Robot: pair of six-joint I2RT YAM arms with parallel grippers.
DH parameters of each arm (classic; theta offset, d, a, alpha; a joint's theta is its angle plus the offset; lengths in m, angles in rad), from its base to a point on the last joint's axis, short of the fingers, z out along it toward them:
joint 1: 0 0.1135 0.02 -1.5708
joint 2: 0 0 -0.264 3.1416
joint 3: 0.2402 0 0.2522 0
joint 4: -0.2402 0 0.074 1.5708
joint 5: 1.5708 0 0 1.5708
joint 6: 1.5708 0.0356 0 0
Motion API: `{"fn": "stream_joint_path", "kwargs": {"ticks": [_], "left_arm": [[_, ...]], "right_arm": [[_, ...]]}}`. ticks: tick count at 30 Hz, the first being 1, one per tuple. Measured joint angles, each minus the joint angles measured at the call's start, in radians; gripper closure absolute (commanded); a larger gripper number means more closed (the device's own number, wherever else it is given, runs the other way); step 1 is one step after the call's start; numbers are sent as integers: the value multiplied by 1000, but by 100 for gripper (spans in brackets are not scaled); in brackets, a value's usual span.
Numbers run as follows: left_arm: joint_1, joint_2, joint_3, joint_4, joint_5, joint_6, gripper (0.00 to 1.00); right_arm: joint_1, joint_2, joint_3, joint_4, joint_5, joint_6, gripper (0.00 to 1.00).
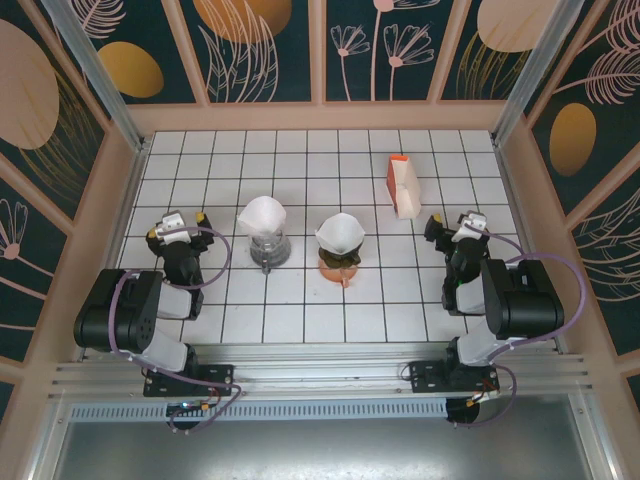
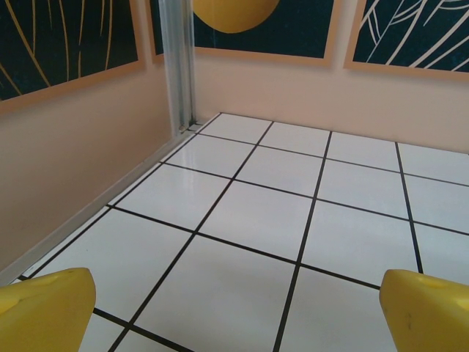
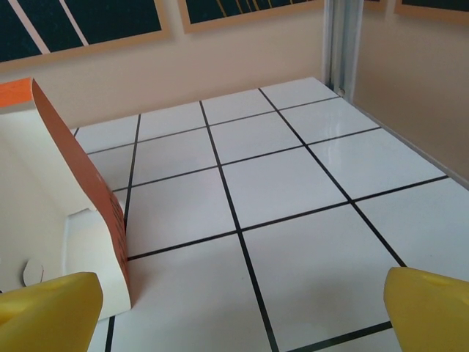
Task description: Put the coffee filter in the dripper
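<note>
We see both end effectors released, jaws spread wide and holding nothing, low over the white tiled bench. The left end effector has one white coffee filter a short way off to its right, seated in the top of a clear glass dripper. A second white coffee filter lies further right, about midway between the two end effectors, resting on an orange dripper; from the right end effector it is well off to the left. We count two filters, two drippers and one orange-and-white filter box, which stands ahead and to the left of the right end effector. In the right wrist view that box sits just beyond the left yellow fingertip. In the left wrist view we find bare tiles between the yellow fingertips.
</note>
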Motion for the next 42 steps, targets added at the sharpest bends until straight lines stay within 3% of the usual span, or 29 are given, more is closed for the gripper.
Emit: {"fn": "stream_joint_path", "kwargs": {"ticks": [42], "left_arm": [[0,0,3,0,3,0,1]], "right_arm": [[0,0,-5,51,12,0,1]]}}
